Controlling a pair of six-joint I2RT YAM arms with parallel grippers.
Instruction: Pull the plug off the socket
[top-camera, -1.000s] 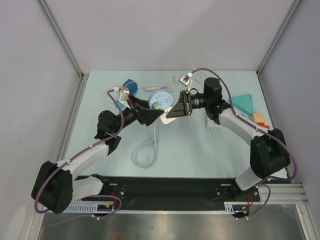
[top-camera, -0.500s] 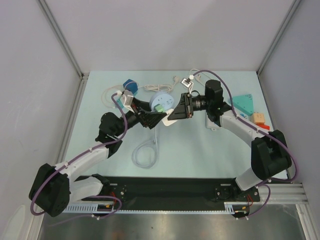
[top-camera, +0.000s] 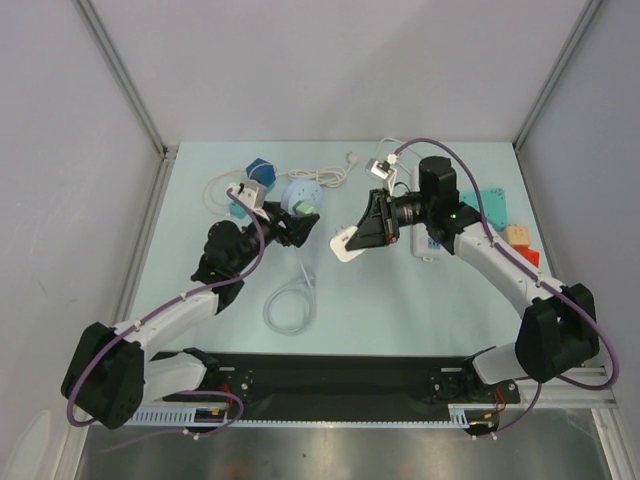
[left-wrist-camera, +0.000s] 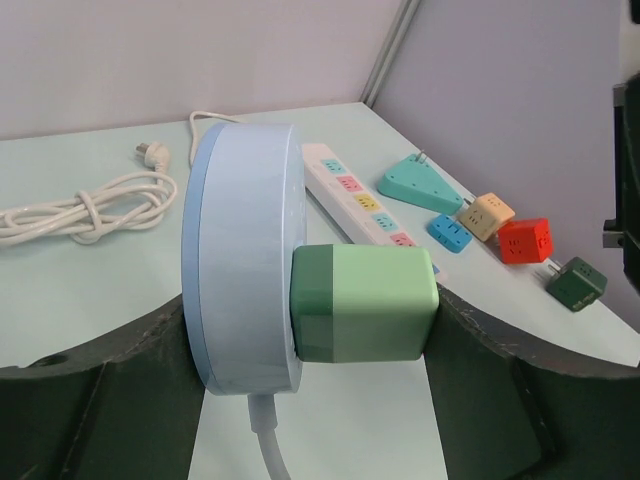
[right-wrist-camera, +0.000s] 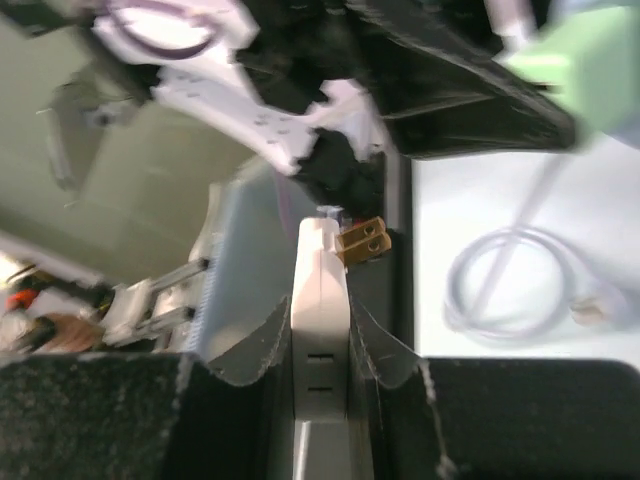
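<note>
Two brass prongs (right-wrist-camera: 362, 240) are seen bare on the white plug (right-wrist-camera: 320, 290), so the plug is judged to be already off the socket. The plug is clamped edge-on between the closed fingers of the right end effector (right-wrist-camera: 320, 340), and it is held above the table (top-camera: 400, 310) near the middle. Its long axis runs along the fingers, and the prongs project sideways from its far end.

The round socket (left-wrist-camera: 240, 260) lies to the left of the plug, with a clear gap between them in the top view. It is carried on edge in the left end effector (left-wrist-camera: 310, 345), whose jaws are spread wide and closed across it. A green adapter (left-wrist-camera: 365, 300) is seated on the socket's face, and the socket's own cord hangs down beneath it.

The right arm alone has hold of the plug, so any further drawing away is judged to fall to that arm, to the right and away from the socket face. Bare table lies below the plug. A coiled white cable (top-camera: 290, 305) rests near the left arm, well clear of the plug. A white power strip (left-wrist-camera: 360, 200) lies just beside the right arm and bounds the room on that side. The rear edge of the table is well apart.
</note>
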